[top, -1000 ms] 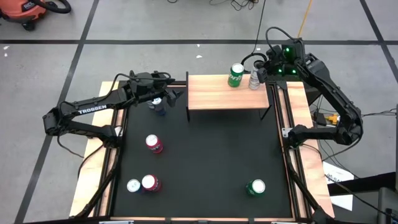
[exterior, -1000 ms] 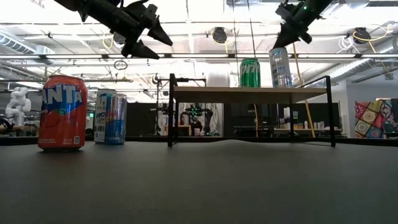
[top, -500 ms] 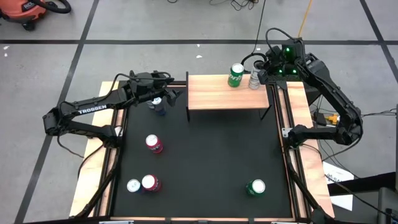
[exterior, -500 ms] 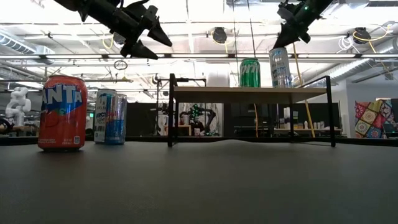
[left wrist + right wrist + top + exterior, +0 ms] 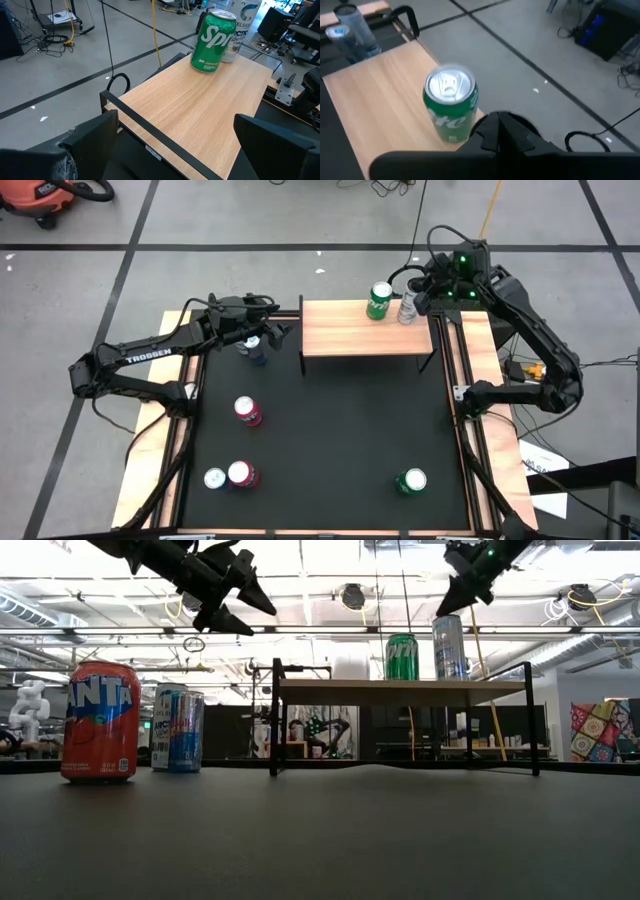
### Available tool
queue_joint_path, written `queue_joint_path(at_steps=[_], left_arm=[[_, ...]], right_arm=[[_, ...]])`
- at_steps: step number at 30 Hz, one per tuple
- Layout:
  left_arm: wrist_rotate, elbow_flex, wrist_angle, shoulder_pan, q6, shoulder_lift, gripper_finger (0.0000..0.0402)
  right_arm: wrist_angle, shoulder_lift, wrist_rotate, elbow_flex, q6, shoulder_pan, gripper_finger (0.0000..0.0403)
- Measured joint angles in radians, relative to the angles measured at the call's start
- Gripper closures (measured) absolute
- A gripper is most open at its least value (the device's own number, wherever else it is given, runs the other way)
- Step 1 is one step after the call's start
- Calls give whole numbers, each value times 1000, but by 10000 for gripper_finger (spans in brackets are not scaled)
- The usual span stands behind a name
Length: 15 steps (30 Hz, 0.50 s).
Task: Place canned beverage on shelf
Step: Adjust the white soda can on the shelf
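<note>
Silver can (image 5: 408,307) beside green can (image 5: 379,301); shelf (image 5: 360,340)

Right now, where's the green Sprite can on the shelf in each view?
High: Sprite can at the shelf's far edge, beside a slim silver can.
Low: on the shelf top, right of centre.
Left wrist: upper centre.
Right wrist: centre-left.
Shared landmark: the light wood shelf plank.

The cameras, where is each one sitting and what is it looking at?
High view: above the table, looking straight down; both arms show, left gripper beside the shelf.
Low view: at tabletop height, looking level across; right gripper hangs above the silver can.
Left wrist view: on the left arm, facing the shelf; its dark fingers show.
Right wrist view: on the right arm, looking down; its fingers show.
Shared: the green Sprite can shows in all four.
</note>
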Motion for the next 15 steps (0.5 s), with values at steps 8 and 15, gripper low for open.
queue_joint_path(at_steps=[8,15], left_arm=[[-14,0,0,0,0,0,6],[-27,0,1,0,0,0,6]], right_arm=[[94,-83,-7,0,37,1,403],[-137,-164,-202,-6,52,63,403]])
